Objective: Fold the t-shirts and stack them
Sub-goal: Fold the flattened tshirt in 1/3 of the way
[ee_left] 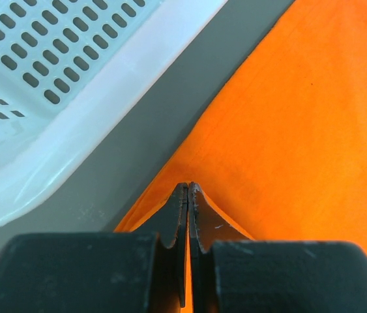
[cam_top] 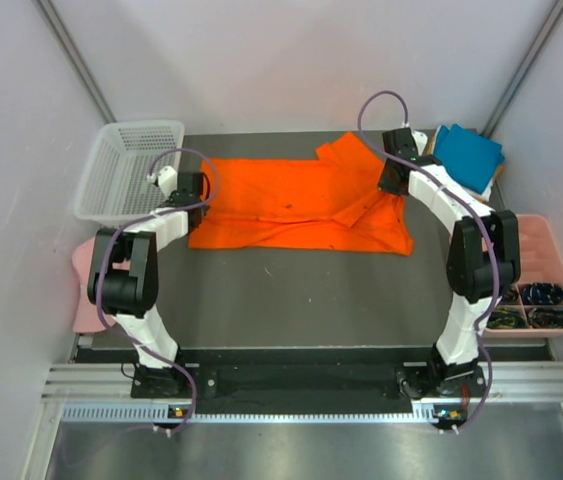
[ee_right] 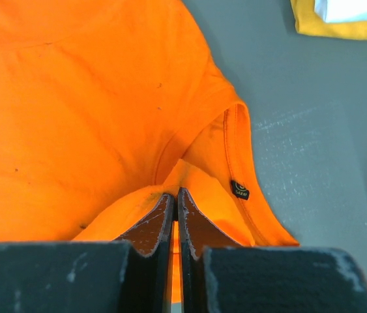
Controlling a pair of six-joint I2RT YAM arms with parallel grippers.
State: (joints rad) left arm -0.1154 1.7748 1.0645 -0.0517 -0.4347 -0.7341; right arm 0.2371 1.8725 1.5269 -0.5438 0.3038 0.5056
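1. Handling the orange t-shirt (cam_top: 291, 205): it reads as light, thin and limp. I judge it will sag between two holds and drag on the table (cam_top: 291, 300). It looks neither fragile nor slippery, though a shallow pinch on one layer could slide off.
2. Best holds, by my reckoning, are the hems, corners and shoulder seams, taken in pairs along one edge so the cloth stays taut as it folds.
3. Left gripper (ee_left: 188, 188): the jaws are pressed together at the shirt's left edge, just beside the white basket (ee_left: 53, 85). The cloth peaks up to the tips, so I take it for a pinch on that edge.
4. Right gripper (ee_right: 173, 194): the jaws are likewise closed at the neck opening. A hump of orange cloth rises around the tips, and it looks pinched.
5. Position: the shirt is spread lengthwise across the far middle of the table, between the two arms, with the neck end to the right. Its upper right part lies folded over.
6. Look: it is bright plain orange with a few dark specks, a stitched collar (ee_right: 230, 140) and a small black neck label (ee_right: 239, 189).
7. A teal blue shirt (cam_top: 468, 155) sits folded at the far right. A yellow shirt (ee_right: 339, 27) lies apart from the orange one, with white cloth (ee_right: 356, 8) on it.
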